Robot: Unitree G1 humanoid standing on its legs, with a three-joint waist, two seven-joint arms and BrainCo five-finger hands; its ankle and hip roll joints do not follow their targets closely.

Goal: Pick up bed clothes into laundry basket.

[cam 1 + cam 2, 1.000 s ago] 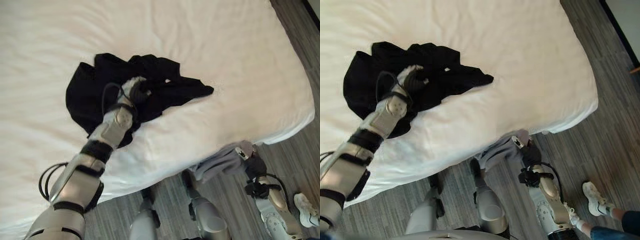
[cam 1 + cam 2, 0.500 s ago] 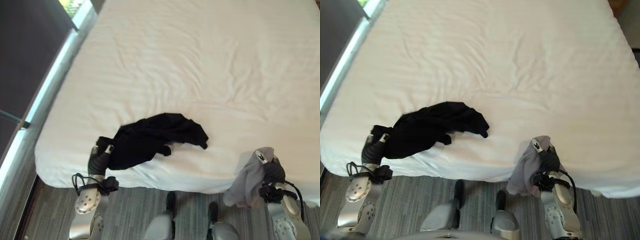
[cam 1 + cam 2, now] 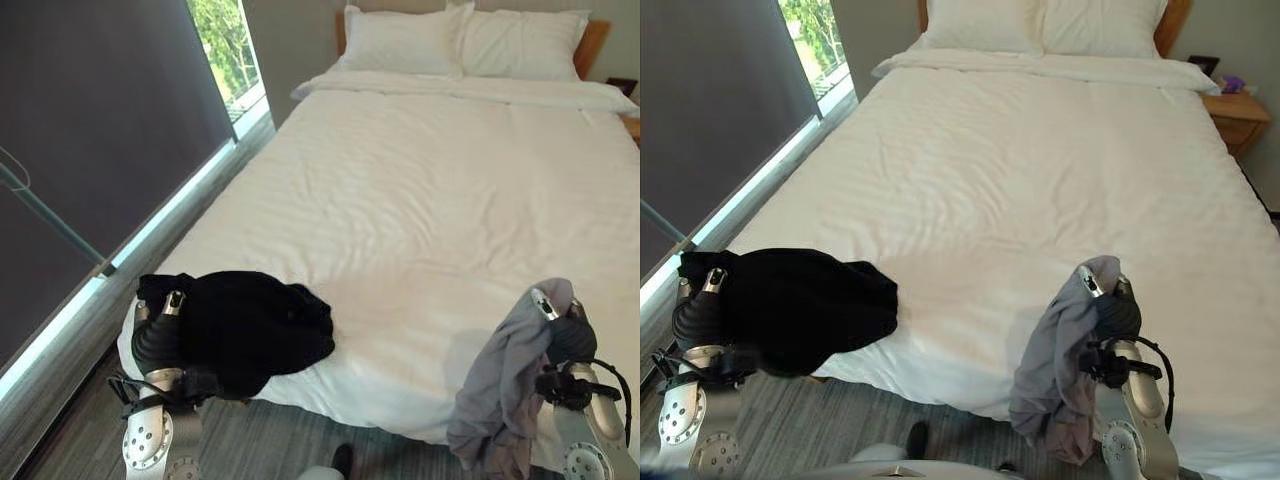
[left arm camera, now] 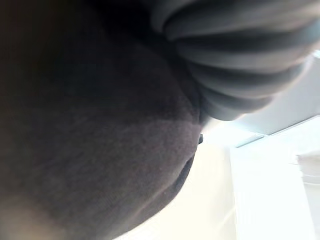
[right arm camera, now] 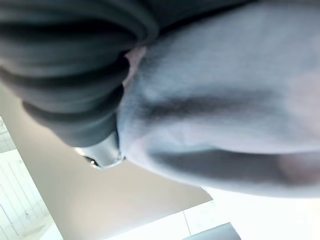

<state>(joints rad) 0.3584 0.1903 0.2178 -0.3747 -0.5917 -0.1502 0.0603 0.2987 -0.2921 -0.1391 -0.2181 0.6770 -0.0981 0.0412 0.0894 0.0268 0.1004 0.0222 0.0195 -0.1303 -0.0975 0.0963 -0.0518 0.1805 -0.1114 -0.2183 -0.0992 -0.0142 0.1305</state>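
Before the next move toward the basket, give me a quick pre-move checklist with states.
1. Left hand gripping the black garment: ok, the cloth is bunched at the hand and lifted at the bed's near corner.
2. Black garment free of the bed: cannot tell, its far end looks to be touching the sheet.
3. Right hand gripping the grey garment: ok, the cloth hangs from the hand.
4. Grey garment clear of the bed: ok, it hangs in front of the mattress edge.
5. Other clothes left on the bed: ok, just the sheet and pillows there.
6. Laundry basket location: cannot tell.
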